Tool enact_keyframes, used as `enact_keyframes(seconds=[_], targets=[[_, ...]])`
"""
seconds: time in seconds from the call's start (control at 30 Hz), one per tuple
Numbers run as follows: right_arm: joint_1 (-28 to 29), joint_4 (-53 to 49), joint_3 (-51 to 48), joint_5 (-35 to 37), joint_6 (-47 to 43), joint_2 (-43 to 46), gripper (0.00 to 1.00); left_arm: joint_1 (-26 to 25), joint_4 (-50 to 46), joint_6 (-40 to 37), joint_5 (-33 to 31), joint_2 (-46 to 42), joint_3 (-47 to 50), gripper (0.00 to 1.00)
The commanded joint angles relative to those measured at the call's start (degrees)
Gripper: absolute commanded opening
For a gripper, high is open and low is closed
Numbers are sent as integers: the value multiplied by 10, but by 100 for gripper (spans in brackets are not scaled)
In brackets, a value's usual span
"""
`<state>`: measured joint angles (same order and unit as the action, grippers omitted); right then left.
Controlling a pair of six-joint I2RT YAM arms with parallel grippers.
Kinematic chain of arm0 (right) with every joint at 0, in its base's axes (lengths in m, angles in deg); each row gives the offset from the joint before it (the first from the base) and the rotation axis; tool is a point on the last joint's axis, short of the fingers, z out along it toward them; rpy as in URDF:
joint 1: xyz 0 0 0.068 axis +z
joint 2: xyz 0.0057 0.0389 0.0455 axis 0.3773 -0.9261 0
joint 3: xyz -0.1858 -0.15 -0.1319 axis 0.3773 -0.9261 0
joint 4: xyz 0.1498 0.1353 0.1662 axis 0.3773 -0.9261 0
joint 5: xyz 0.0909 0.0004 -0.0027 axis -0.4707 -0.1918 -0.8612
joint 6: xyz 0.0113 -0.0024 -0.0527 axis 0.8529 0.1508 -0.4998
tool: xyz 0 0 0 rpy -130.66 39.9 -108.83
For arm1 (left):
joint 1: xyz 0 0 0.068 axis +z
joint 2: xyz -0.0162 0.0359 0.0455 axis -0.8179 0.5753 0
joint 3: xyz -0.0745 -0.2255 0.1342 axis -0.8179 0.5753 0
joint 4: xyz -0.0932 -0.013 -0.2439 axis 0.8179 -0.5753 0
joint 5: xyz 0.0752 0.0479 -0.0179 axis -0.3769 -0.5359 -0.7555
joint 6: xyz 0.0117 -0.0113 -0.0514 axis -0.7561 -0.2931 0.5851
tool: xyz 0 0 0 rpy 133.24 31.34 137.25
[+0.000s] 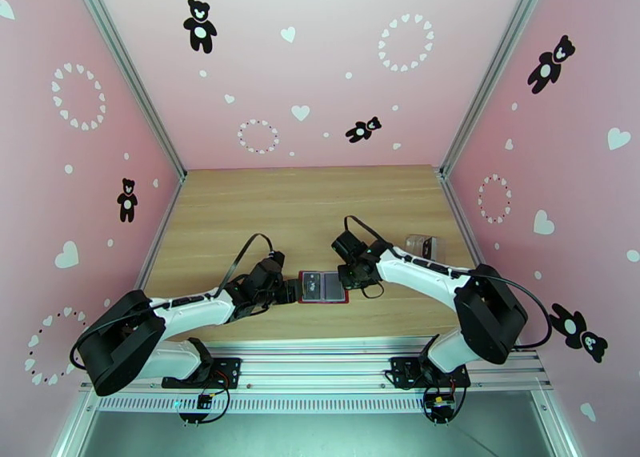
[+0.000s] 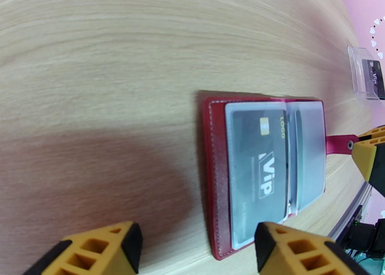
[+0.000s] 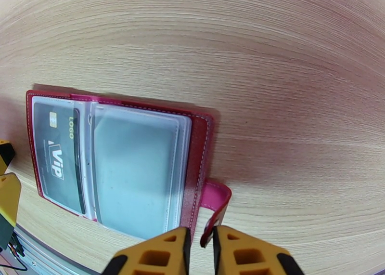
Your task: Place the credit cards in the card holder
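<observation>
The dark red card holder (image 1: 323,286) lies open and flat on the wooden table, its clear grey pockets facing up. A dark credit card (image 2: 255,165) marked "VIP" sits in one pocket (image 3: 55,155); the pocket beside it (image 3: 137,175) looks bare. My left gripper (image 2: 197,244) is open at the holder's left end, with its fingers (image 2: 103,249) spread wide just above the table. My right gripper (image 3: 202,252) is at the right end, its jaws nearly together around the edge of the pink snap tab (image 3: 214,206). Another dark card (image 2: 374,76) rests in the clear case.
A clear plastic case (image 1: 422,246) stands on the table behind the right arm, near the right wall. Bare wood stretches across the far half of the table (image 1: 304,202). Pink walls enclose three sides; a metal rail (image 1: 320,362) runs along the near edge.
</observation>
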<state>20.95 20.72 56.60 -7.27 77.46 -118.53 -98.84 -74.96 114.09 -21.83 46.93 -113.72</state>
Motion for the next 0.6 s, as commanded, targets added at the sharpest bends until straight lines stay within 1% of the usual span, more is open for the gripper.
enact_keyframes(seconds=[0.0,0.2,0.37,0.5,0.57], targets=[[0,1,-8,4,1,-13,19,1,-9,0,3,8,-8,67],[0,7,-12,8,2,-14,15,1,-8,2,2,5,-4,67],[-5,13,-18,4,2,-2,8,1,-9,2,1,0,-1,67],[-19,26,-30,-18,-3,16,2,1,-6,6,2,-3,2,67],[-32,39,-43,-37,-5,27,0,1,-4,11,3,-4,3,67]])
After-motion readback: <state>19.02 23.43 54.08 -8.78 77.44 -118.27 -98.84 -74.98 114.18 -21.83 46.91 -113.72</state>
